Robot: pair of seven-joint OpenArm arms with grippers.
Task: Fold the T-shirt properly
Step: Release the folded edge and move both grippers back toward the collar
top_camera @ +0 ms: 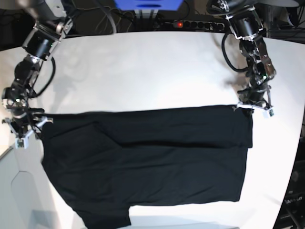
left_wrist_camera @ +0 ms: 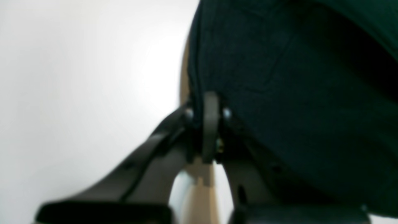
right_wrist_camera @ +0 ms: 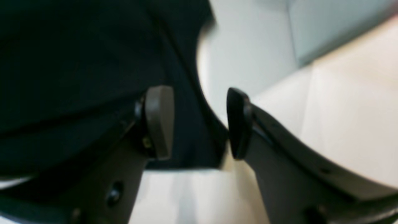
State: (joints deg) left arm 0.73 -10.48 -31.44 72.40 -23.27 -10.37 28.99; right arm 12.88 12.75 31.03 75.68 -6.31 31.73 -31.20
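The black T-shirt lies spread across the white table, with its upper part folded down along a straight top edge. My left gripper is at the shirt's top right corner. In the left wrist view the gripper is shut on the shirt's edge. My right gripper is at the top left corner. In the right wrist view the gripper is open, with the edge of the shirt lying between its fingers. No tag or print shows.
A blue box and cables lie along the table's back edge. The table's right edge is close to the left gripper. The table's left front corner drops off near the right gripper.
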